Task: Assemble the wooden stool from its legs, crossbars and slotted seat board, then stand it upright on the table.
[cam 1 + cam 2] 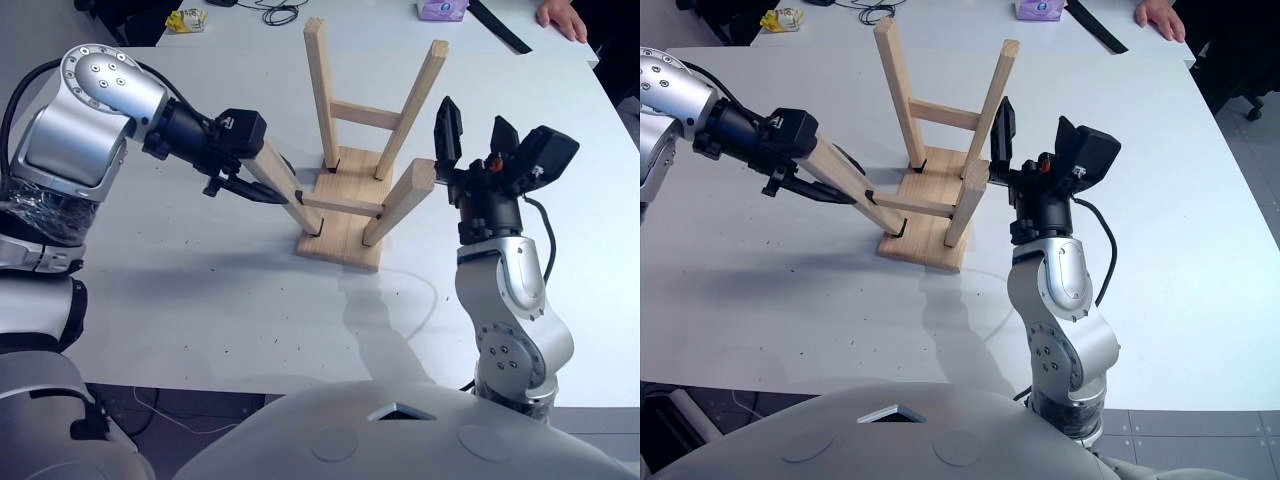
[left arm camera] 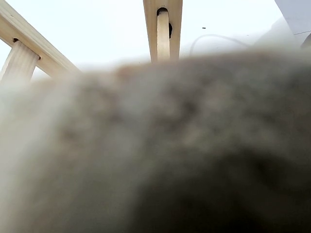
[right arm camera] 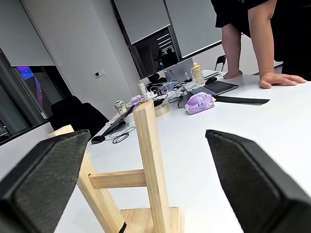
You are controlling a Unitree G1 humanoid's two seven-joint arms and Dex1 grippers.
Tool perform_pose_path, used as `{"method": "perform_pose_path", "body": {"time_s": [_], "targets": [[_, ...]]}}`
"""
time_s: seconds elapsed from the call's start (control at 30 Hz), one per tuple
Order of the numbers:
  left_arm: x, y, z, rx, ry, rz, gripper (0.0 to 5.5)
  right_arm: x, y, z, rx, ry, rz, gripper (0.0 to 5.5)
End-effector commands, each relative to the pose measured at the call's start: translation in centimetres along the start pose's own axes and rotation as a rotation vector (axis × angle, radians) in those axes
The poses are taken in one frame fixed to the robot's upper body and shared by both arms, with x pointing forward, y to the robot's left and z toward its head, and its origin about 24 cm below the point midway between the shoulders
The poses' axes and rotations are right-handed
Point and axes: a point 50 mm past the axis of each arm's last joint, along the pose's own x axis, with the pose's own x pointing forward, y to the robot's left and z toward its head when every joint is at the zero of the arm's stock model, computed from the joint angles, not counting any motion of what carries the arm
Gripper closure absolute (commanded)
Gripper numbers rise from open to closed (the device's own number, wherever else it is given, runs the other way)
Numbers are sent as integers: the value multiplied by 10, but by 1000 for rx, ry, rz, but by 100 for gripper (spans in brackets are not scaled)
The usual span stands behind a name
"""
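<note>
**Desk:** What does the head camera give us?

**Photographer:** The stool [image 1: 345, 190] lies upside down at mid-worktop [image 1: 200, 290], with the seat board [image 1: 340, 248] flat and four legs rising from it. The left pincer [image 1: 262, 178] is clamped on the near-left leg [image 1: 292, 198], partway up from the seat board. The right pincer [image 1: 475, 135] has its fingers spread wide and holds nothing. It sits just beside the top end of the near-right leg [image 1: 400, 200], on the side away from the seat board's centre. Whether it touches the leg cannot be told.

**Desk:** And the left wrist?

**Photographer:** A blurred mass sits close to the lens and cannot be identified. Beyond it are pale stool timbers: one leg [image 2: 163, 29], and a crossbar [image 2: 19, 63] meeting a second timber.

**Desk:** The right wrist?

**Photographer:** Two black pads [image 3: 43, 179] stand well apart. One upright leg [image 3: 151, 160] shows in the gap between them, farther off and untouched by either pad. A crossbar [image 3: 116, 178] joins it to its neighbour, and both are planted in the seat board [image 3: 146, 219] below.
</note>
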Motion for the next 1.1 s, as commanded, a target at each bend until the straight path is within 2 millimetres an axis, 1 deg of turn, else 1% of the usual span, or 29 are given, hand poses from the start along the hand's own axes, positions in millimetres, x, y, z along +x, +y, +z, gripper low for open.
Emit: {"method": "perform_pose_path", "body": {"time_s": [0.03,0.2,0.43,0.57,0.67,0.73,0.77,0.83,0.9,0.93,0.97,1.03,1.1], "targets": [[76,-17,1,44,-47,-319,345,5,36,-26,47,181,190,108],[84,-16,8,79,-60,-345,345,6,43,-29,66,194,200,108],[107,-15,30,77,-147,-351,345,5,54,-32,108,218,226,108],[118,-17,39,47,-203,-334,345,6,58,-32,121,226,245,108],[125,-15,45,25,-245,-278,345,9,56,-32,108,229,249,108],[128,-10,43,-3,-254,-198,345,13,47,-29,72,210,245,108],[127,-9,41,-14,-259,-163,345,16,40,-24,45,181,245,108],[124,-8,34,-58,-259,-89,345,23,20,-4,-5,90,225,108],[122,-10,28,-94,-249,-37,345,26,2,21,-70,-17,234,108],[122,-11,26,-105,-242,-15,345,27,-3,33,-75,-59,239,108],[121,-12,25,-125,-242,14,345,29,-6,48,-59,-112,249,128],[120,-12,26,-158,-253,61,345,29,-2,74,-22,-214,298,147],[121,-10,29,-196,-262,103,345,29,7,90,-17,-265,356,187]]}}
